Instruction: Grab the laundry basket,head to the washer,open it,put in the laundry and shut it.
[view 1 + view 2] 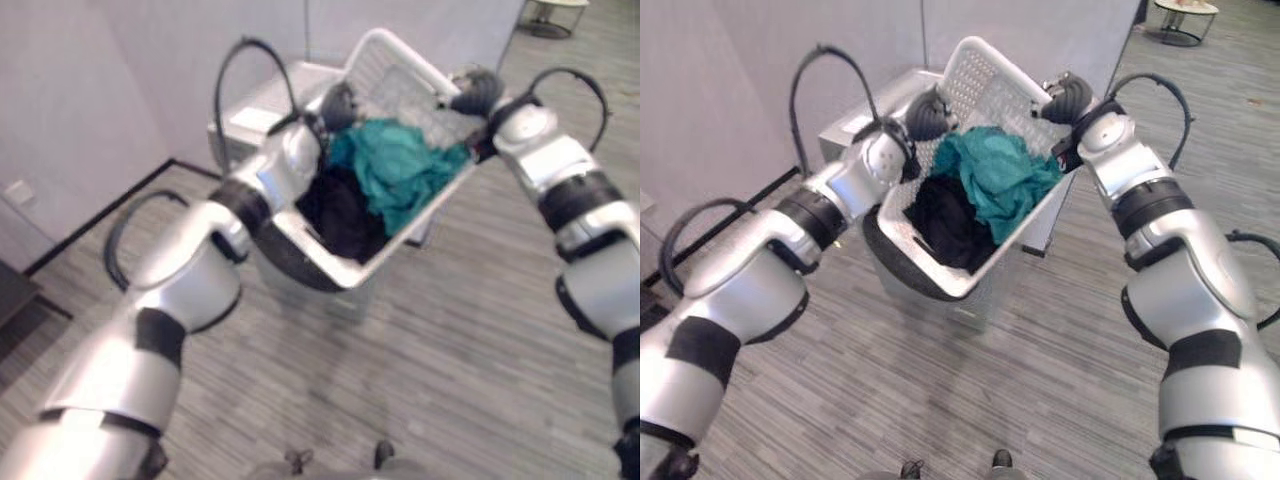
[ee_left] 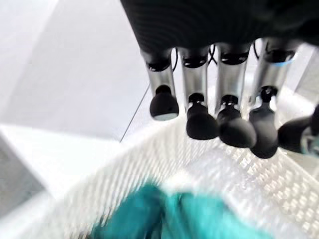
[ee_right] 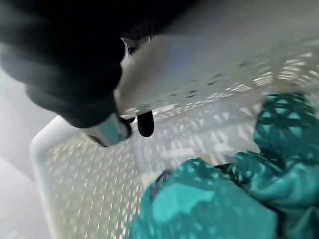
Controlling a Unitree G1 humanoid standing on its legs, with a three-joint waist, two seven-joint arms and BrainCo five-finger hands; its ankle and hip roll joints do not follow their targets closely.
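Observation:
A white perforated laundry basket (image 1: 985,70) hangs tilted in the air between my two hands. Teal cloth (image 1: 995,175) and black cloth (image 1: 945,225) are bunched toward its low near end. My left hand (image 1: 925,112) grips the basket's left rim, its dark-tipped fingers (image 2: 199,119) hooked over the edge. On the far right rim my right hand (image 1: 1068,97) is shut, with one fingertip (image 3: 145,123) showing inside the wall. Right behind and below the basket stands the grey-white washer (image 1: 865,120). A dark curved part (image 1: 895,262) shows just under the basket's low end.
Grey walls with a dark baseboard (image 1: 110,205) close the left and far side. Striped grey floor (image 1: 1040,380) stretches to the near side and right. A round furniture base (image 1: 1180,20) stands far off at the back right.

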